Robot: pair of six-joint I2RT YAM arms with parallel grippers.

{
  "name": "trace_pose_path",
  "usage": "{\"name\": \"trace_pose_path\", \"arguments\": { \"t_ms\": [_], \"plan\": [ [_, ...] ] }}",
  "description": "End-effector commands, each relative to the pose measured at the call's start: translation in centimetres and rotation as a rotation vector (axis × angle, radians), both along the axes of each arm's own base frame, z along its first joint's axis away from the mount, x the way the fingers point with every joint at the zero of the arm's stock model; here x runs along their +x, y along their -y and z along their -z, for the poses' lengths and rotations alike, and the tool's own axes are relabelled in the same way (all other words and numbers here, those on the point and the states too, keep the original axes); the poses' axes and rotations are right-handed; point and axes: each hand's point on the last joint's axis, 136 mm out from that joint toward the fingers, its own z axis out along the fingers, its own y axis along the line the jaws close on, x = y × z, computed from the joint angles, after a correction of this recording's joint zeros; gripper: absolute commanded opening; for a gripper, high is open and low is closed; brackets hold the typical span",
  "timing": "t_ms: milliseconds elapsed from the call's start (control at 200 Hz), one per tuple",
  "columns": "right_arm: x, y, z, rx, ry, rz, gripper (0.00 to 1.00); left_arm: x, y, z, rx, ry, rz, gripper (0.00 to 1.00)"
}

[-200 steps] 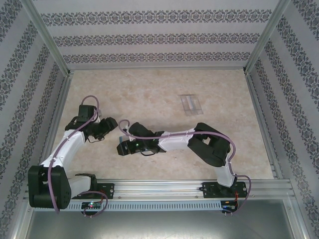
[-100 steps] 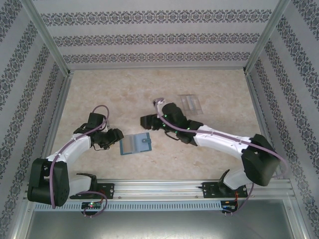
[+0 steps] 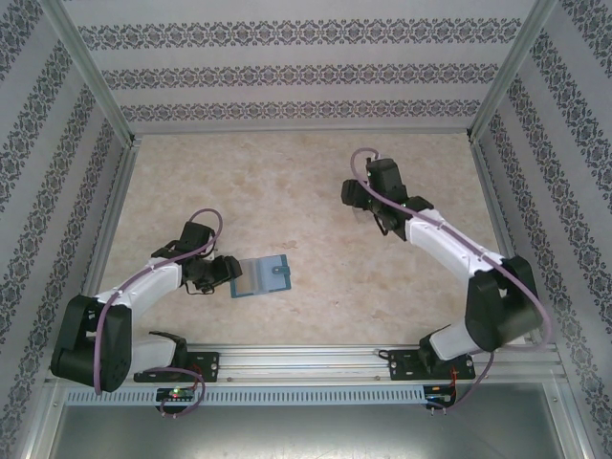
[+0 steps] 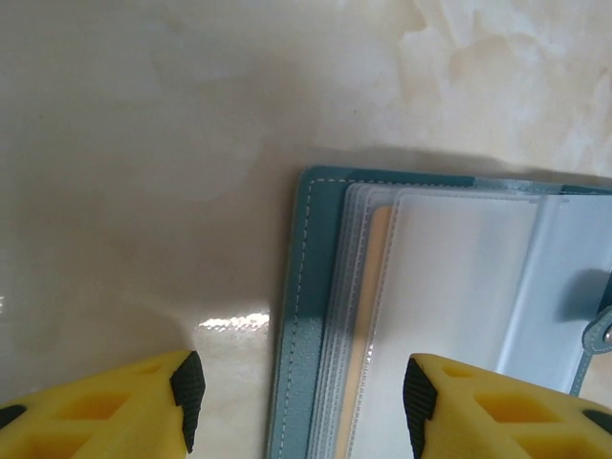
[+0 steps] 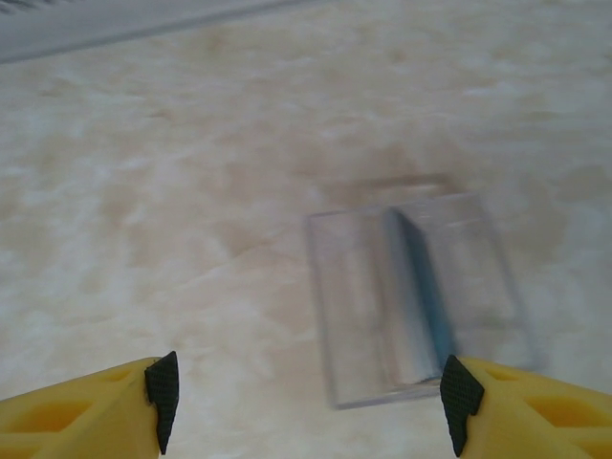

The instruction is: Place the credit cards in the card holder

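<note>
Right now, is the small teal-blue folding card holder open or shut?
Open. The small teal-blue folding card holder lies flat on the beige table, with its clear plastic sleeves exposed face up.

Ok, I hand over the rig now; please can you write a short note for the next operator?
Left gripper: open, jaws astride one edge of the card holder, which lies open on the table.
Right gripper: open, empty, just before the clear stand.
A bluish strip in the stand may be credit cards; too blurred to tell.
Done: holder opened.
Left: pick the cards, slide them into the holder.
</note>
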Motion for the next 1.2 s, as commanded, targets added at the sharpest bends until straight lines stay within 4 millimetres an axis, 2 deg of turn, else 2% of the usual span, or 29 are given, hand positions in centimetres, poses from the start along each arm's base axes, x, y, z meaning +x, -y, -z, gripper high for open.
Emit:
{"name": "trace_pose_path", "arguments": {
  "t_ms": [0, 200, 430, 555, 620, 764, 929, 1089, 1194],
  "plan": [
    [0.5, 2.8, 1.9, -0.145, -0.106, 0.031, 0.77, 0.1, -0.4, -0.4, 0.037, 0.02, 0.011, 0.6],
    [2.7, 3.9, 4.7, -0.21, -0.258, -0.014, 0.76, 0.4, -0.3, -0.7, 0.028, 0.04, 0.004, 0.6],
    [4.3, 1.8, 5.0, 0.048, -0.314, -0.112, 0.76, -0.1, -0.2, -0.2, 0.024, 0.022, 0.01, 0.61],
    [4.6, 0.1, 6.0, 0.171, -0.354, -0.161, 0.74, -0.3, -0.3, 0.0, 0.028, 0.02, 0.004, 0.61],
    [4.4, -0.7, 6.6, 0.21, -0.384, -0.181, 0.74, -0.3, -0.3, 0.0, 0.027, 0.022, 0.0, 0.61],
    [4.3, -0.9, 7.9, 0.225, -0.428, -0.196, 0.74, -0.1, -0.2, -0.3, 0.02, 0.028, 0.003, 0.61],
    [3.5, -2.9, 6.5, 0.345, -0.424, -0.29, 0.73, -0.1, 0.1, -0.2, 0.003, 0.024, 0.001, 0.61],
    [3.4, -3.1, 5.1, 0.38, -0.405, -0.307, 0.71, 0.0, 0.0, 0.1, 0.003, 0.023, -0.01, 0.61],
    [3.5, -3.2, 5.0, 0.382, -0.401, -0.312, 0.69, 0.2, 0.2, 0.2, -0.004, 0.018, -0.004, 0.6]
  ]
}}
